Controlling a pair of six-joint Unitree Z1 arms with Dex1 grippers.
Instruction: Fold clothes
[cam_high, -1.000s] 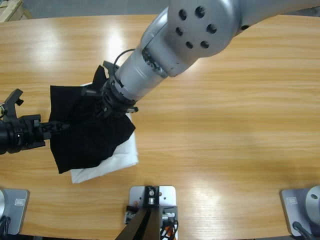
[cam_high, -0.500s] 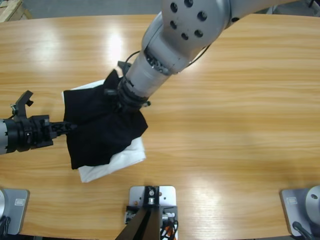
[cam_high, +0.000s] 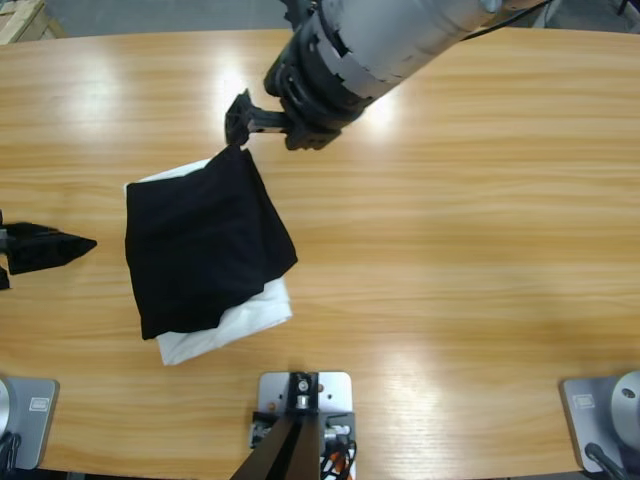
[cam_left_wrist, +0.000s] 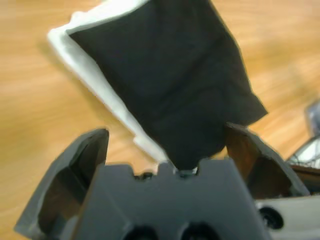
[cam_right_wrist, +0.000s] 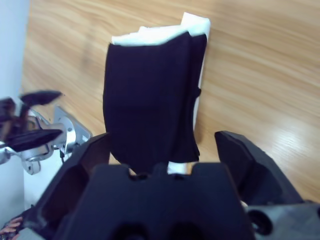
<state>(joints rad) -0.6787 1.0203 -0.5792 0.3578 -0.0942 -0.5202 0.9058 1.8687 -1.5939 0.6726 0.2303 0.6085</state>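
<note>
**Both grippers off the folded shirt**

At the left edge of the high view, one gripper (cam_high: 55, 246) has moved back since half a second ago. Then its jaws were touching the left border of the black polo shirt (cam_high: 205, 245); now they point at it from a clear distance. This is the left arm. In the left wrist view, the left gripper (cam_left_wrist: 167, 145) has its jaws wide apart and holds nothing, with the shirt lying beyond them.

The shirt itself lies flat as a folded dark square on the wooden table (cam_high: 480, 260), left of the middle. It rests on a white folded garment (cam_high: 235, 320), which shows at the lower and upper left borders.

The other arm (cam_high: 370, 45), which was pressing on the upper part of the shirt before, has lifted away toward the top. Its gripper (cam_high: 240, 118) hangs just above the shirt's upper corner. In the right wrist view, the right gripper (cam_right_wrist: 162, 145) is spread open and empty.
</note>
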